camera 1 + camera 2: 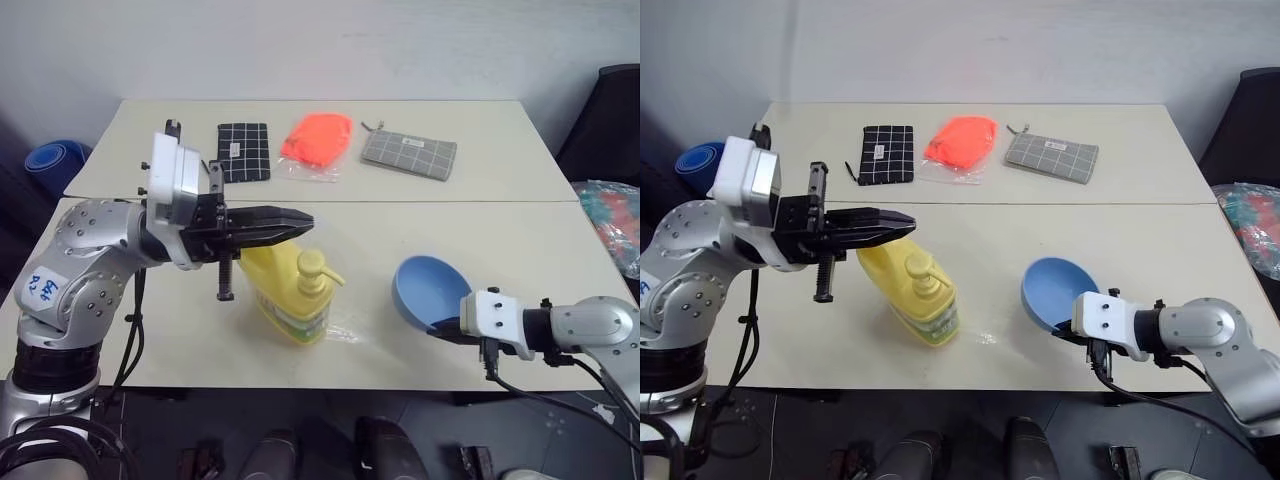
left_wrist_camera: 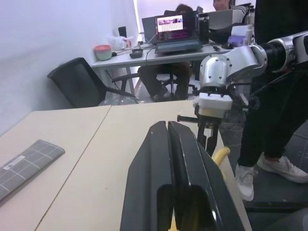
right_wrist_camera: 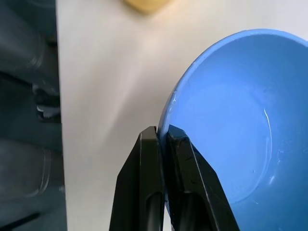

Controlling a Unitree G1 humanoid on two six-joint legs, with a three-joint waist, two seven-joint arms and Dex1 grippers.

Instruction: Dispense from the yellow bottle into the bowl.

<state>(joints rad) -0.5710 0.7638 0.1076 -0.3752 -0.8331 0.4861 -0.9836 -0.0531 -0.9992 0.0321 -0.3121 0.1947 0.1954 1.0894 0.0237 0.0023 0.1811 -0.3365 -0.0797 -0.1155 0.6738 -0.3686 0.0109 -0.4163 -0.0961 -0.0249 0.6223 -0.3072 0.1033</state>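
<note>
A: Light-blue plastic comes first: the bowl point(image 1: 428, 290) sits at the table's point(image 1: 500, 240) near edge, tilted a little, its rim pinched between the right gripper's point(image 3: 163, 132) two black fingers.

B: Why tilted?

A: Probably to turn its mouth toward the yellow bottle point(image 1: 290, 290), which stands well apart from it, nearer the middle, its pump nozzle facing the bowl.

B: And the left gripper point(image 1: 305, 220)?

A: It hovers just above the bottle's top, pointing across toward the bowl, jaws pressed together on nothing. I judge that's so the closed fingers can press the pump.

B: Beyond that?

A: On the far table, a black checked pouch point(image 1: 244, 151), an orange bundle point(image 1: 317, 137) and a grey pouch point(image 1: 408, 153) lie in a row, clear of the work.
</note>
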